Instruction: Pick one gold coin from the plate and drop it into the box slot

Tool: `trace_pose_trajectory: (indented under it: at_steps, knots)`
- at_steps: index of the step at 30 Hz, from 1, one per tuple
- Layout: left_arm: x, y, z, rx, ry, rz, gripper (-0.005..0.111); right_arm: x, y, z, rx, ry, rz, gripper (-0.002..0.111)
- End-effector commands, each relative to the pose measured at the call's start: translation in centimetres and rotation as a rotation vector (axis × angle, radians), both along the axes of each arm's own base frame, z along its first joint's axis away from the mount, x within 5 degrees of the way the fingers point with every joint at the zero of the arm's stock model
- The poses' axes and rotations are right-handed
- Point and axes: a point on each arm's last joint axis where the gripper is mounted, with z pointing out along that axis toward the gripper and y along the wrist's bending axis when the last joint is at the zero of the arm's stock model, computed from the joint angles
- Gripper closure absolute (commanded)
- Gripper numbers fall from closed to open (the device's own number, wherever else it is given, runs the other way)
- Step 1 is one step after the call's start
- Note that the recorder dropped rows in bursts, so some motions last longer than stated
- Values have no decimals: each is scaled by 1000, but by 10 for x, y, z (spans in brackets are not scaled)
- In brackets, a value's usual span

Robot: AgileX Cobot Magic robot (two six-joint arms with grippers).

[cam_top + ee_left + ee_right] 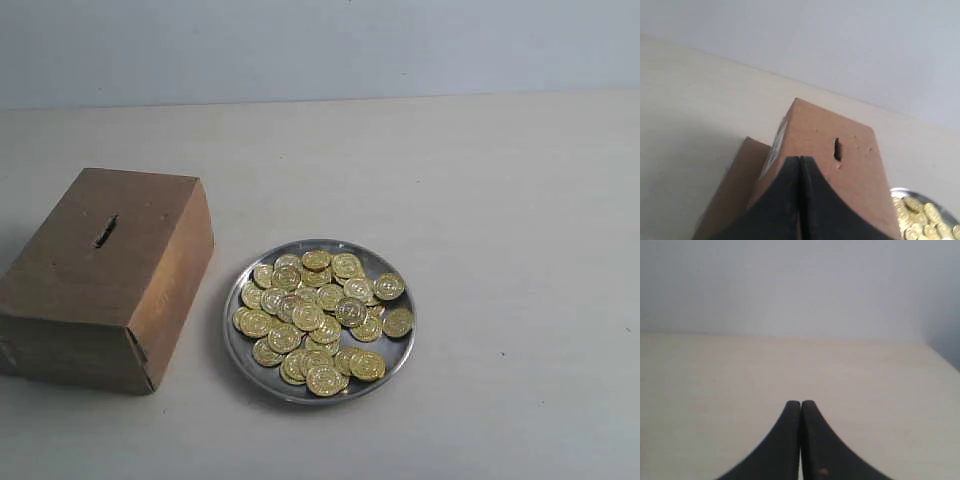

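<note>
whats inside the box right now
That cannot be seen. The box is closed cardboard, and the slot in its top face shows only dark. All the gold coins in view lie heaped on the plate.

Box (100,275): plain brown cardboard, showing as matt and dull, with slightly scuffed edges.
Slot (105,231): a cut in the cardboard, showing rough, ragged edges.
Plate (393,350): silver metal, smooth, catching a soft sheen along its rim.
Coins (315,315): gold-coloured and glossy, glinting brightly, their faces showing embossed relief.
Table (500,250): pale cream surface, appearing smooth and matt.
Wall (300,45): pale grey-blue, appearing flat and matt.
Left gripper (800,159) and right gripper (800,403): black, appearing smooth with a dull finish; whether plastic or rubber cannot be told.
</note>
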Motion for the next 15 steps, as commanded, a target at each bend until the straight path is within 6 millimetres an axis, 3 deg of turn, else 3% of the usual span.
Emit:
trace_pose_trajectory:
  at_steps: [1, 5, 7, 11, 15]
  knots:
    - [1, 1, 12, -178, -103, 32, 107, -1, 1, 28, 183, -327, 23, 108]
    - [1, 8, 30, -209, -308, 93, 107, -7, 0, 46, 266, -534, 37, 108]
    - [0, 11, 36, -217, -385, 116, 107, -8, 0, 48, 347, -555, 51, 108]
    - [-1, 12, 39, -213, -420, 127, 107, -7, 0, 47, 656, -525, 94, 108]
    - [-1, 12, 39, -205, -415, 125, 107, -5, 0, 41, 705, -450, 79, 108]
